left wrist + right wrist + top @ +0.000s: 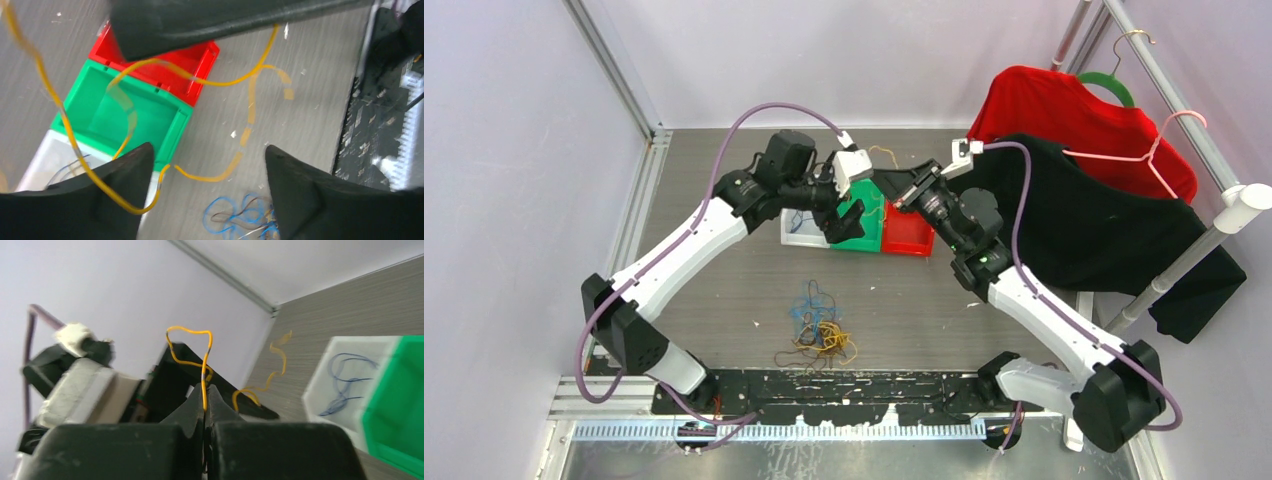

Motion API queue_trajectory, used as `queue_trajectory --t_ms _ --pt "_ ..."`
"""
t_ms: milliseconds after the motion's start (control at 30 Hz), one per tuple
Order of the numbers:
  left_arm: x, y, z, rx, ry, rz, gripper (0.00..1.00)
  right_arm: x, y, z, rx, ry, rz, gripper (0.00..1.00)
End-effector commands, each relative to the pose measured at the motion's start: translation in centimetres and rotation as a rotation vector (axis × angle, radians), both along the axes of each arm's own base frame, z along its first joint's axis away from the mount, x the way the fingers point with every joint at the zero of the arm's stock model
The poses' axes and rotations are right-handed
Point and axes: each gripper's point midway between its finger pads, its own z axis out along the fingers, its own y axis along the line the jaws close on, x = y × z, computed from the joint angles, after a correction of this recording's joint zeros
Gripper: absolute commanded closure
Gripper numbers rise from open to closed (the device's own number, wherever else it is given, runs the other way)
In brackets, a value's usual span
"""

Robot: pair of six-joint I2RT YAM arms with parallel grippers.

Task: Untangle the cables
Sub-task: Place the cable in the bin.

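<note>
Yellow cable (pixel 207 355) pinched in right hand (pixel 206 392), looping across spread left hand (pixel 207 147).

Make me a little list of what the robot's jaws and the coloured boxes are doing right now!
right jaws: shut, pinching the yellow cable
left jaws: open, yellow cable loops across one finger
white box: thin dark blue cable inside
green box: middle of the row
red box: other end of the row
tangled pile: on the table, apart from the boxes

White arms (pixel 686 246) — black joints (pixel 638 340), purple hoses (pixel 769 105)
</note>
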Motion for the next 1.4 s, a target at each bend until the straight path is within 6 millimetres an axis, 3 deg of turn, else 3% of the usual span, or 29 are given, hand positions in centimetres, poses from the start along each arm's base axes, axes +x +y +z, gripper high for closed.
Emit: queue_trajectory --t_ms 0,200,433,600,733,900,1033,1167,1367 --pt "-0.5 -1.3 5.0 -0.106 -0.046 -0.053 0.02 1.3 -4.3 -0.1 -0.239 -0.058 -0.213 0.99" --pt "-2.6 1.4 3.7 -0.018 -0.046 -0.087 0.0 3.8 -7.7 -6.0 -0.592 0.026 -0.311 0.99" --pt "-5.5 6.1 3.3 0.075 -0.004 -0.077 0.0 6.5 -11.0 -12.0 -0.828 0.163 -0.385 0.99" --pt "-5.2 9.1 3.5 0.105 -0.009 0.001 0.0 7.9 -12.5 -15.1 -0.957 0.237 -0.419 0.99" --pt "-4.7 10.7 3.1 0.111 0.011 0.056 0.0 9.3 -13.6 -16.4 -1.034 0.253 -0.478 0.99" --pt "-5.3 12.1 4.3 0.096 -0.038 0.084 0.0 11.5 -15.5 -15.2 -1.127 0.24 -0.604 0.99" --pt "-5.2 12.6 4.5 0.108 -0.067 0.102 0.0 13.8 -15.2 -16.0 -1.219 0.237 -0.593 0.99" --pt "-5.3 13.1 4.8 0.112 -0.087 0.113 0.03 14.6 -14.0 -19.5 -1.27 0.286 -0.494 0.99" --pt "-5.4 13.4 4.6 0.119 -0.097 0.111 0.07 13.6 -12.3 -25.4 -1.331 0.375 -0.357 0.99"
